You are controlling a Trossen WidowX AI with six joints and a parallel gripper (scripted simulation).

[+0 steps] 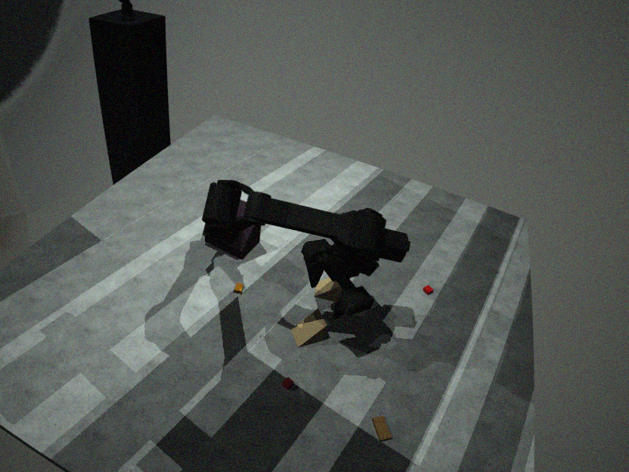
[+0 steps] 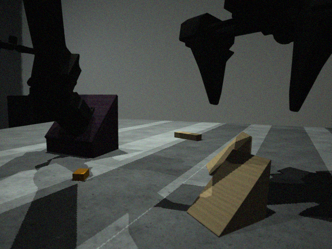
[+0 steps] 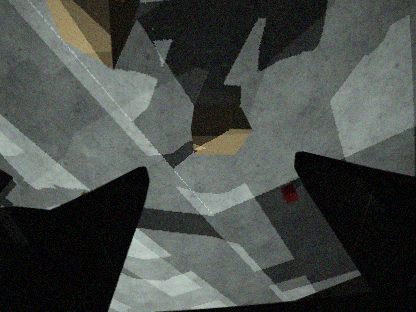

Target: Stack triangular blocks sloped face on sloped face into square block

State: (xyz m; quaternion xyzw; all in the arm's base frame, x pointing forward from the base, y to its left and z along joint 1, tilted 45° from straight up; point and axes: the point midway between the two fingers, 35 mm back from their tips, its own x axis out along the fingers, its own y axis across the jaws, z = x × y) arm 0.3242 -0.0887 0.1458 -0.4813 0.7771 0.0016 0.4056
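Two tan triangular blocks lie apart on the striped table (image 1: 152, 203). The nearer block (image 1: 308, 330) (image 2: 236, 192) rests with its sloped face up. The farther block (image 1: 327, 288) (image 2: 233, 152) lies just behind it, partly in shadow. In the wrist view one block (image 3: 222, 143) shows ahead between my fingers and the other block (image 3: 80, 30) at the top left. My gripper (image 1: 335, 295) (image 2: 254, 107) (image 3: 221, 166) is open and empty. It hangs fingers down, a little above the two blocks, touching neither.
A purple sloped housing (image 1: 243, 238) (image 2: 101, 120) sits at the arm's base. Small pieces lie about: an orange block (image 1: 238, 287) (image 2: 80, 174), two red cubes (image 1: 428, 289) (image 1: 288, 383) (image 3: 289, 193), and flat tan planks (image 1: 381, 427) (image 2: 187, 135). A dark pillar (image 1: 129, 91) stands at the back left.
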